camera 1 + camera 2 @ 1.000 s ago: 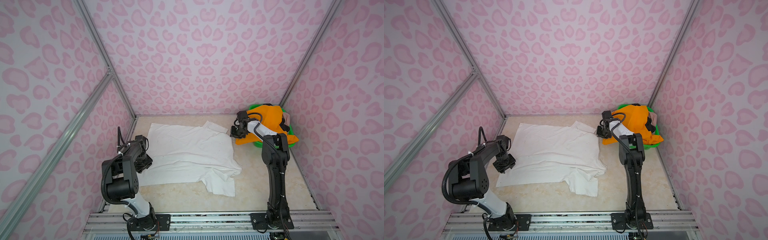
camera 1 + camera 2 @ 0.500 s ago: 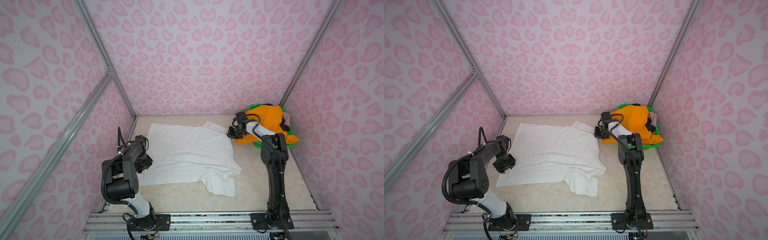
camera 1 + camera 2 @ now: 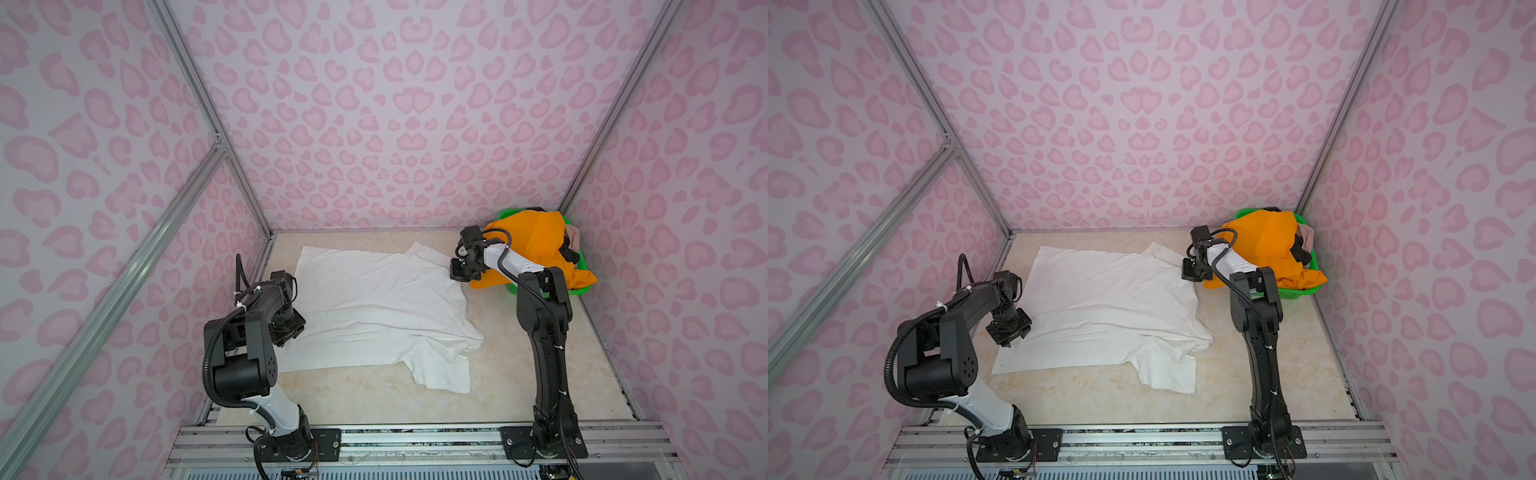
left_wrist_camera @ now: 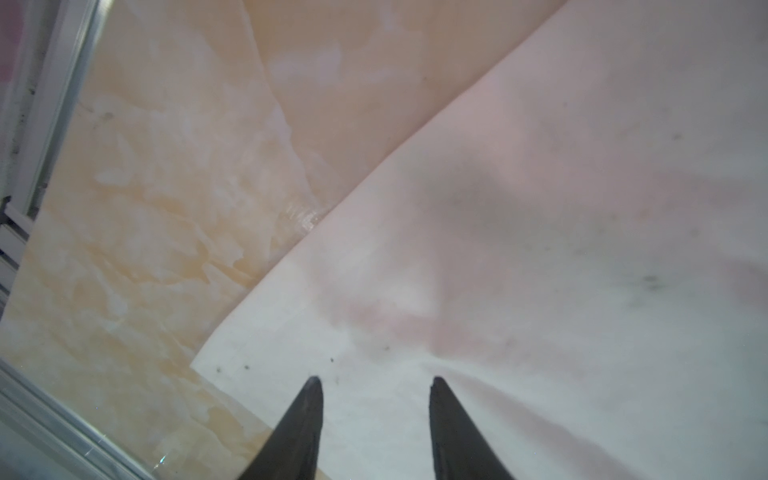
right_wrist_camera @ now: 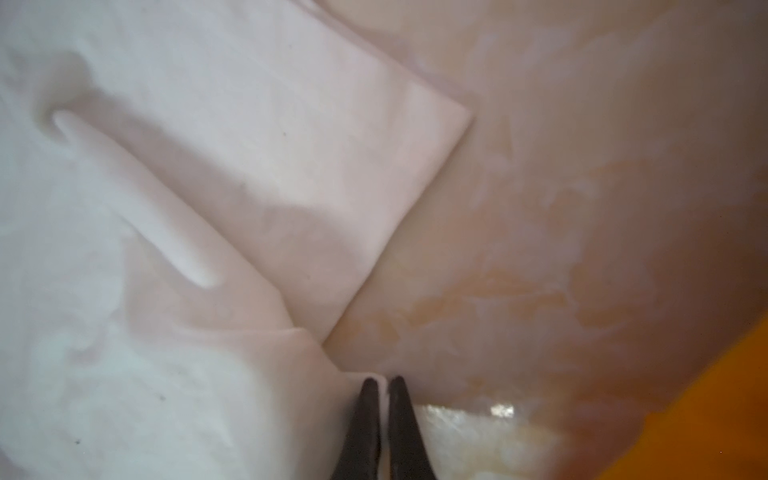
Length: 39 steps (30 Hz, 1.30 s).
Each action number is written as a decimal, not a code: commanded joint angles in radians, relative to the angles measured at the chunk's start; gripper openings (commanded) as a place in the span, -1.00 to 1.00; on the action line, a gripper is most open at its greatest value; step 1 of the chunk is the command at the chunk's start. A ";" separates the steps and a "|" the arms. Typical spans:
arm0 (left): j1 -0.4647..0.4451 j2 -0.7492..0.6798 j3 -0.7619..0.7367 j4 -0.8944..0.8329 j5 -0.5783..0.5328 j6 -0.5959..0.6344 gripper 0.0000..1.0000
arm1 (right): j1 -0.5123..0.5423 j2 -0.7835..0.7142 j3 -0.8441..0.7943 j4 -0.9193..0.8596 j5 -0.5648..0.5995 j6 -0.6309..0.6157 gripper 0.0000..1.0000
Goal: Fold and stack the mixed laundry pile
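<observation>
Right end effector (image 5: 383,381) pinches shut on an edge of the white T-shirt (image 3: 374,307), spread on the table (image 3: 498,374) apparently for folding, while the left end effector (image 4: 375,381) hovers, jaws apart, over the opposite hem and orange shorts (image 3: 536,245) drape over the green basket (image 3: 582,291).

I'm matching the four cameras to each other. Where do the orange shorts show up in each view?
A top view: orange shorts draped over the green basket, far right corner.
A top view: same spot.
Left wrist: not in it.
Right wrist: an orange wedge at the picture's edge, past a strip of table.
Shared landmark: the white T-shirt, in all four.
</observation>
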 commanded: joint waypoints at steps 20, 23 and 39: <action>0.000 -0.031 -0.017 0.011 0.068 0.014 -0.09 | 0.016 0.136 0.554 -0.435 0.406 -0.247 -0.14; -0.001 -0.078 -0.008 -0.019 0.057 0.017 0.01 | 0.038 -0.039 0.347 -0.343 0.409 -0.248 0.07; -0.038 -0.248 -0.217 -0.041 0.041 -0.084 0.13 | 0.185 -0.996 -0.867 -0.213 0.228 0.087 0.22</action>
